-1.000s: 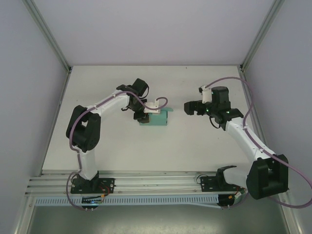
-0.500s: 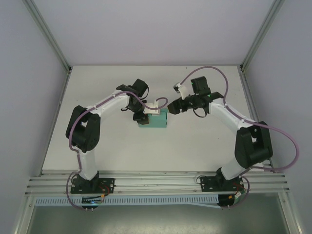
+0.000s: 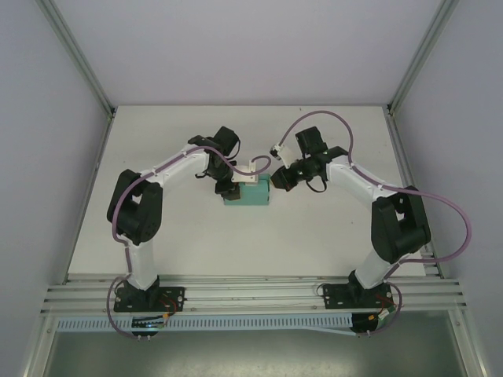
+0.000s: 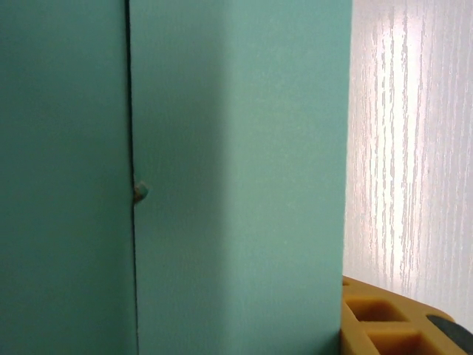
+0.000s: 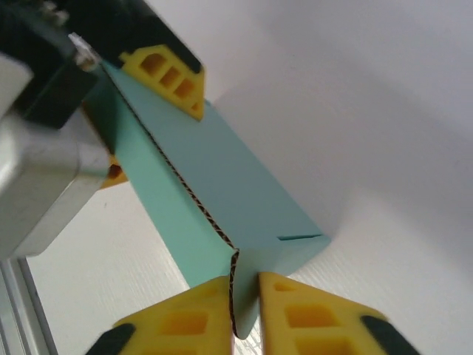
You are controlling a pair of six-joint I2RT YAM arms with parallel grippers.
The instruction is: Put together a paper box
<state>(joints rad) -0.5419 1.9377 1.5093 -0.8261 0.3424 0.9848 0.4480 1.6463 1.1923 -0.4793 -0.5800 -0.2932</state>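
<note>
The paper box is a small teal card box lying on the white table, near the middle. My left gripper is shut on its left end, and the box's teal wall stands close in the left wrist view, with one yellow finger beside it. My right gripper is shut on a thin flap at the box's right end. The corrugated edge of that flap sits between the two yellow pads. The box body runs away from them to the left gripper's yellow finger.
White table lies open in front of and behind the box. Grey walls and metal frame posts bound the table. A metal rail with both arm bases runs along the near edge.
My right arm has swung left from the table's right side to the box, and its jaws have gone from wide open to shut on the right-end flap. The left arm and box have stayed put.
</note>
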